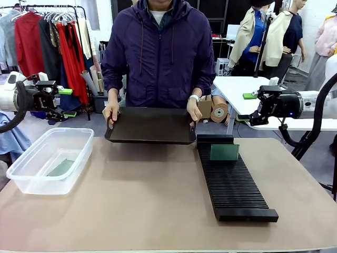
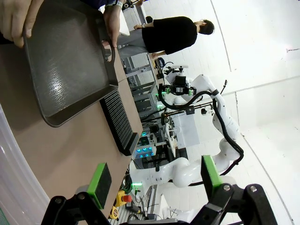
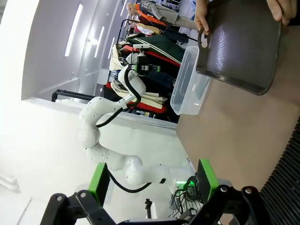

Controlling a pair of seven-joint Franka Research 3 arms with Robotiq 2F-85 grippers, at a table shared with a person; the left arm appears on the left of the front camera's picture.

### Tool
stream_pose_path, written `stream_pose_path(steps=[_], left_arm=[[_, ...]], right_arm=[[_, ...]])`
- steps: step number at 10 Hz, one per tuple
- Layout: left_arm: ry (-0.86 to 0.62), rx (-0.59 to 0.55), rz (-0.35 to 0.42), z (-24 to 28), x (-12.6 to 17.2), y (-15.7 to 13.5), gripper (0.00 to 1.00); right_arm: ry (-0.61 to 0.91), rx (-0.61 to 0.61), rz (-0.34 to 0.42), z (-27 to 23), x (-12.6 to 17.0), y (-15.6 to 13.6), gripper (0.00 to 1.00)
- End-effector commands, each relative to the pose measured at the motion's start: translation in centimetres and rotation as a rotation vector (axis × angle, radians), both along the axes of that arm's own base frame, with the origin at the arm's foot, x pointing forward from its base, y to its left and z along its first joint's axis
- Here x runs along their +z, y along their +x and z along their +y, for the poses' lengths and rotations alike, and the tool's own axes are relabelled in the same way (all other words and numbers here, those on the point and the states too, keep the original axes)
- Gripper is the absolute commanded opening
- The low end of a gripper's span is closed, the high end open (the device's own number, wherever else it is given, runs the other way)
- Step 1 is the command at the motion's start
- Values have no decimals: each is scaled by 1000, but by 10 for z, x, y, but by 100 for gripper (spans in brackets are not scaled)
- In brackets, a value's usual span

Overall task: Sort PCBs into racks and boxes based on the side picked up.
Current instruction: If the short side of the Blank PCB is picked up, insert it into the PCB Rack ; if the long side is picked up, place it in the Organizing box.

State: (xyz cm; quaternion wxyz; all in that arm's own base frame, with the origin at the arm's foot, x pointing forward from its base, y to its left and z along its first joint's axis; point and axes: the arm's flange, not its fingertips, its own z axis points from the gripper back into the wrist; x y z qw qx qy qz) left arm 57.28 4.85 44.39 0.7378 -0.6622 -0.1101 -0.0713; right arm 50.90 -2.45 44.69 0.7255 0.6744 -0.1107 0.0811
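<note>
Black tray [image 1: 151, 125] in person's hands [image 1: 110, 111], beside rack [image 1: 231, 182].

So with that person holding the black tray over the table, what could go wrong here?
The person's hands grip the tray between both open grippers, the left gripper and right gripper; a reach might meet fingers. The one PCB standing in the rack could be knocked over.

A tan worktop [image 1: 158, 211] runs across the front. Behind it on the left, a clothes rail [image 1: 47, 8] hangs red and grey garments. On the right stands a white table [image 1: 237, 89], cardboard rolls [image 1: 213, 109] beside it. Bright white walls beyond.
</note>
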Motion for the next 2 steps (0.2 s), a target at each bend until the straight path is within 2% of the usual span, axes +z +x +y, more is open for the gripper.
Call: stream_pose_path(steps=[1,2], left_arm=[[9,2,0,1,2,-2,100],[9,2,0,1,2,-2,100]], right_arm=[[-9,-6,-18,0,1,0,100],[-9,-6,-18,0,1,0,100]])
